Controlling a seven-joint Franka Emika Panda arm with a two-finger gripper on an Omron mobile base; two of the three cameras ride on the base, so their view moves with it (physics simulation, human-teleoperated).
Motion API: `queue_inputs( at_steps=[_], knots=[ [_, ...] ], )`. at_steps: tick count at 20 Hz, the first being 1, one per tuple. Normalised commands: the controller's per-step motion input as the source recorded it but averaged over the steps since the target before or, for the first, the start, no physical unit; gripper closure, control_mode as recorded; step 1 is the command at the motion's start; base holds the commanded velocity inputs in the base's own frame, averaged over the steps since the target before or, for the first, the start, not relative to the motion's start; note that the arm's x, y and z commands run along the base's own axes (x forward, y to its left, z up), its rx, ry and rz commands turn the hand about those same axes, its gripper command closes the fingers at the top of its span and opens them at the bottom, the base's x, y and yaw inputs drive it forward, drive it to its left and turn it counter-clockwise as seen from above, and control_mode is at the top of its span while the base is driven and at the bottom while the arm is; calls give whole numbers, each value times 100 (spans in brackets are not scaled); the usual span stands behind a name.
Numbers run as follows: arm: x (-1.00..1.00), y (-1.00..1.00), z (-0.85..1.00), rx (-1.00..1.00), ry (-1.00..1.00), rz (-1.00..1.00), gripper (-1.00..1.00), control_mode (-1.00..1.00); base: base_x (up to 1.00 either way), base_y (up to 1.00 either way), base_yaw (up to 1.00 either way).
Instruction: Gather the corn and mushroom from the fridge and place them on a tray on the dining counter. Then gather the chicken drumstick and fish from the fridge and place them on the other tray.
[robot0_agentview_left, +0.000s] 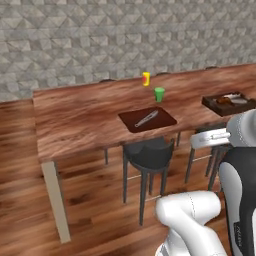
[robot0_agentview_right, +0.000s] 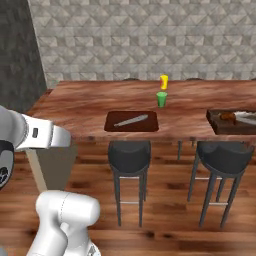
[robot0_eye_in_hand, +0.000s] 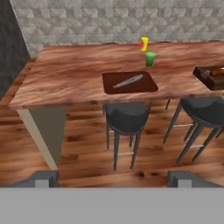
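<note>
Grey faceted stone wall (robot0_agentview_right: 150, 35) behind a long wood-grain bench (robot0_agentview_right: 80, 107). Near tray (robot0_agentview_right: 131, 121) flat, dark brown, rounded corners, carrying one slim grey item (robot0_agentview_right: 131, 120), too blurred to name. Far tray (robot0_agentview_right: 231, 122) cut off at the right edge, holding a brown lump (robot0_agentview_right: 228, 116) and something pale, neither clear enough to name. Green cup (robot0_agentview_right: 161, 99) and yellow container (robot0_agentview_right: 163, 82) standing mid-bench; no readable writing anywhere. Two dark round-seated stools (robot0_agentview_right: 129, 155) tucked under the edge. Pincer (robot0_eye_in_hand: 113, 179) wide open, gripping nothing, well short of the bench, tips barely showing.
</note>
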Motion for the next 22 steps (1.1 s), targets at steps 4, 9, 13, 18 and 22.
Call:
queue_inputs(
  at_steps=[4,9,13,18,22],
  knots=[
    [0,0,0,0,0,0,-100,100,-3,100,-1],
    [0,0,0,0,0,0,-100,100,27,100,-13],
    [0,0,0,0,0,0,-100,100,70,100,-15],
    [0,0,0,0,0,0,-100,100,72,100,-16],
    [0,0,0,0,0,0,-100,100,57,100,-21]
  ],
)
